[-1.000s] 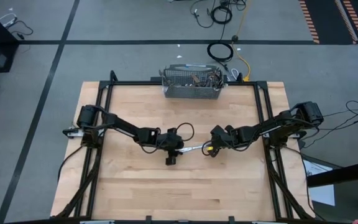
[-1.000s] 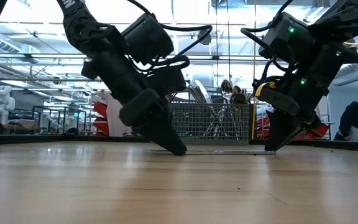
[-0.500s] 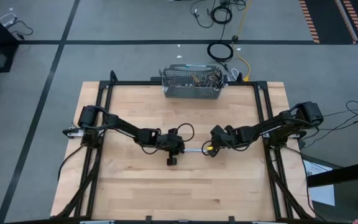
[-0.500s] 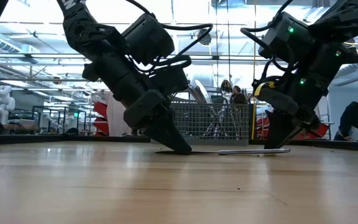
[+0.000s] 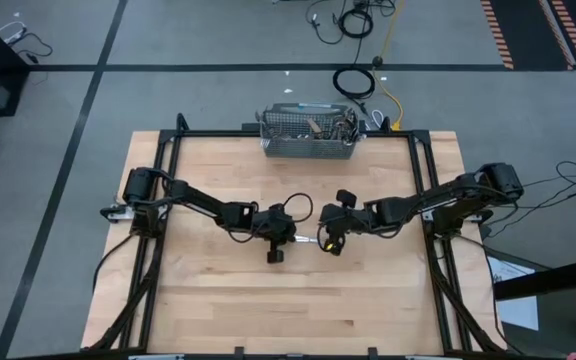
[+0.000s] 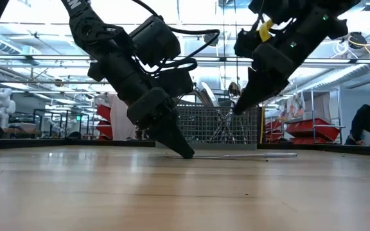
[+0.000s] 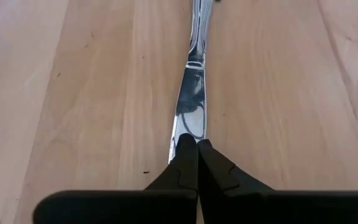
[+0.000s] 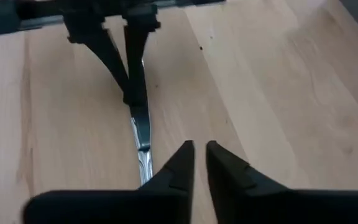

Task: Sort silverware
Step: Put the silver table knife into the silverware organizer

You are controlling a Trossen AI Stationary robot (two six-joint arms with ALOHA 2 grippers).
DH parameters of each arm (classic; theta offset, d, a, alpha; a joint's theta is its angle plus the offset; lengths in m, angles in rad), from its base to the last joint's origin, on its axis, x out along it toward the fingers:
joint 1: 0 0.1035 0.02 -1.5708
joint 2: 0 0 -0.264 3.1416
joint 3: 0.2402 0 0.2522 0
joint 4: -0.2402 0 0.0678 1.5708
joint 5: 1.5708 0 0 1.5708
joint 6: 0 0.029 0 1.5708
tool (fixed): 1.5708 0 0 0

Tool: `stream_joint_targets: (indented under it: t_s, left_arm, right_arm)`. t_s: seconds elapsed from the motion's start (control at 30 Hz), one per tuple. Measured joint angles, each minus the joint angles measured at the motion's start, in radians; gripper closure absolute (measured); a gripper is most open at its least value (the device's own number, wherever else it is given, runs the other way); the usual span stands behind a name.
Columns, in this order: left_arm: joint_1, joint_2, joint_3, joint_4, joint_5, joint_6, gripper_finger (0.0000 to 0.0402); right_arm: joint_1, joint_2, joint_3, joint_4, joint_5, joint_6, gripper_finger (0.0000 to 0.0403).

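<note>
A shiny table knife (image 7: 191,93) lies along the middle of the wooden table, also seen as a knife (image 6: 249,154) in the low view. My left gripper (image 7: 196,144) is shut on its blade end and slants down from the table's left. My right gripper (image 8: 197,152) hangs above the knife's handle end (image 8: 143,168), its fingers a narrow gap apart and holding nothing. In the low view, the right gripper (image 6: 239,109) is well clear of the tabletop. More silverware stands in the grey mesh basket (image 5: 308,135) at the far edge. My left gripper pinches the tip of the knife's blade (image 7: 190,127) between its two shut fingers. The fingers slant down from the table's left and point along the knife. The knife stretches away from them toward the right, with its handle end (image 6: 288,154) on the table.
The table's dark frame rails (image 5: 168,150) run along its left and right sides. Bare wood lies between the knife and the near edge (image 5: 288,340). A person (image 6: 368,125) stands in the room beyond the table.
My right gripper has let go of the knife's handle end, risen off the table, rolled, and shifted a little toward the table's left. The knife stays lying on the table, its blade end at my left gripper's fingertips.
</note>
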State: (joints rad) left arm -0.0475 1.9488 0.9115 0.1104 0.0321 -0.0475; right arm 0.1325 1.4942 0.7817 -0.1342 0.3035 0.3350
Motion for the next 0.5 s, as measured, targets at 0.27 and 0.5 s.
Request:
stream_joint_targets:
  t_s: [0.27, 0.5]
  left_arm:
    - [0.013, -0.036, 0.02, -0.042, -0.079, 0.005, 0.0402]
    - [0.033, -0.038, 0.037, -0.079, -0.076, 0.005, 0.0402]
  right_arm:
    - [0.016, 0.036, 0.006, -0.074, -0.102, 0.084, 0.0277]
    - [0.079, 0.043, 0.006, -0.195, -0.059, 0.167, 0.0279]
